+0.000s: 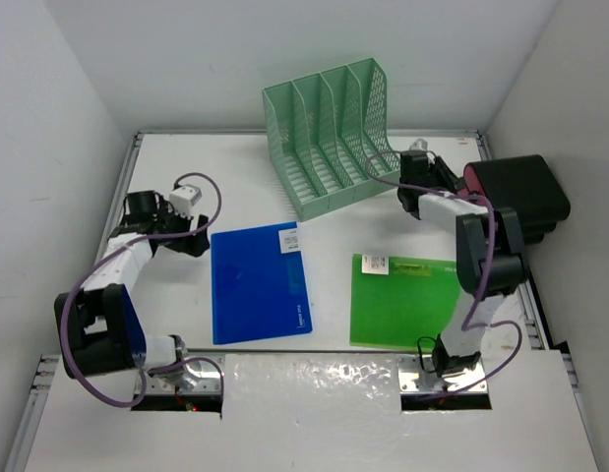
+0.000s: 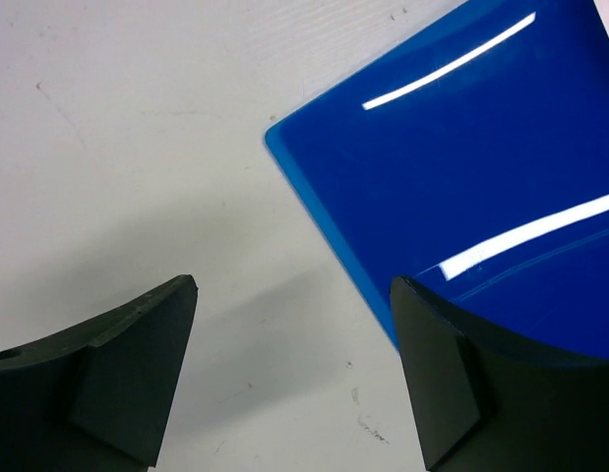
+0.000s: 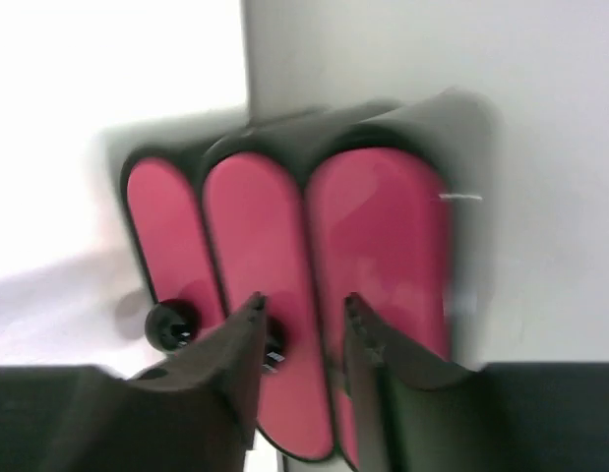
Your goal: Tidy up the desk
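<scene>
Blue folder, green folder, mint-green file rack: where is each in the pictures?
blue folder (image 1: 260, 285): top external view, middle of its cover.
green folder (image 1: 402, 300): top external view, middle of its cover.
mint-green file rack (image 1: 329, 147): top external view, a middle divider.

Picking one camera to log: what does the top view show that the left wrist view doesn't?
Top only: mint-green file rack, green folder, black holder with red ends. Left wrist only: left gripper open, one finger over the edge of the blue folder, the other over bare desk. Both: blue folder, white desk.
</scene>
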### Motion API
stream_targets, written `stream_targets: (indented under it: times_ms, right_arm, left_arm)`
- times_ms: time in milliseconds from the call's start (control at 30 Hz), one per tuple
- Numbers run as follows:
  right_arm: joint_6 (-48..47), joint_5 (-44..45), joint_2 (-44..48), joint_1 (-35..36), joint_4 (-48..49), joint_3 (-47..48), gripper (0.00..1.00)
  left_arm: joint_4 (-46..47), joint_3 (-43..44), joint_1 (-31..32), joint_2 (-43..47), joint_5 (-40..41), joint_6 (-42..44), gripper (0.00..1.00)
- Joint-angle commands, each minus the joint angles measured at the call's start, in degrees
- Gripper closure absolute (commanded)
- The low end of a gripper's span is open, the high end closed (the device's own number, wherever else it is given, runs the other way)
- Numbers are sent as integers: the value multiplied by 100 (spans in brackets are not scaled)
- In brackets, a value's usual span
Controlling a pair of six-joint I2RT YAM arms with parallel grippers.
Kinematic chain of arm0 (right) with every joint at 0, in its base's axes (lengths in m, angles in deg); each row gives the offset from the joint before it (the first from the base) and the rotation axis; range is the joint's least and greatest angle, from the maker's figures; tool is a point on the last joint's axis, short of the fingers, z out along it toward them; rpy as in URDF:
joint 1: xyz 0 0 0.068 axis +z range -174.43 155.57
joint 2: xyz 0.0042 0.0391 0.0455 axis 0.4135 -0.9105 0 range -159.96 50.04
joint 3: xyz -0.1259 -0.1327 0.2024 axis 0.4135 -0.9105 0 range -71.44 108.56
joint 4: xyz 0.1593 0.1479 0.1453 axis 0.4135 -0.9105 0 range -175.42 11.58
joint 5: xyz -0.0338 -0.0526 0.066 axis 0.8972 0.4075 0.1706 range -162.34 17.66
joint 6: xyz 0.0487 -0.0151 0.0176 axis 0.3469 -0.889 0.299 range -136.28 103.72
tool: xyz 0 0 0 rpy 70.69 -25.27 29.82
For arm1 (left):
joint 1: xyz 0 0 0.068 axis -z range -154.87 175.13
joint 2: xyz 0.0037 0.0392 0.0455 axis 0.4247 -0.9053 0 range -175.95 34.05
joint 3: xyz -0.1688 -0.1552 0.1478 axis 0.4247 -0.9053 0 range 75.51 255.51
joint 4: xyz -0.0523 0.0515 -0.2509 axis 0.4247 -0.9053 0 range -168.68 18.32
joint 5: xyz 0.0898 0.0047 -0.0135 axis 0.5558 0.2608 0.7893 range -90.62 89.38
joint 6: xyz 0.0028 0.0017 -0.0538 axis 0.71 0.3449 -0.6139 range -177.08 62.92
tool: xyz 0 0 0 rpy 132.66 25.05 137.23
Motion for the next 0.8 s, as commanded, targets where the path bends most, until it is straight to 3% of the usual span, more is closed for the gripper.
stream_targets:
  times_ms: [0, 100, 167, 200, 267, 300, 367, 500, 667, 767]
  right_arm:
    - [398, -183, 779, 365, 37, 112, 62]
    - [503, -298, 1192, 935, -261, 218, 43]
    - [1239, -796, 1595, 1349, -1085, 341, 38]
    - [1607, -1208, 1754, 1446, -1428, 394, 36]
    - [2794, -3051, 2376, 1552, -2081, 220, 33]
    - [3476, -3719, 2615, 1578, -2012, -338, 32]
    - [3929, -4698, 3081, 1779, -1293, -1061, 34]
    - [3915, -4192, 3801, 3349, -1476, -2220, 34]
    - [3695, -4657, 4778, 4722, -308, -3787, 37]
    - [3107, -3677, 4833, 6232, -96, -4176, 38]
  left_arm:
    - [-41, 364, 325, -30, 363, 14, 21]
    - [-147, 522, 632, -47, 627, 5, 20]
    - [-243, 593, 913, -56, 786, -4, 20]
    - [-279, 619, 985, -56, 882, -12, 20]
    - [-428, 742, 1082, -56, 788, -30, 20]
    - [-498, 812, 1082, -56, 734, -39, 20]
    - [-674, 848, 1082, -39, 699, -30, 20]
    - [-797, 700, 1091, 101, 935, -4, 19]
    - [-797, 391, 1082, 479, 1225, 58, 19]
    - [-903, 295, 1091, 699, 1357, 67, 19]
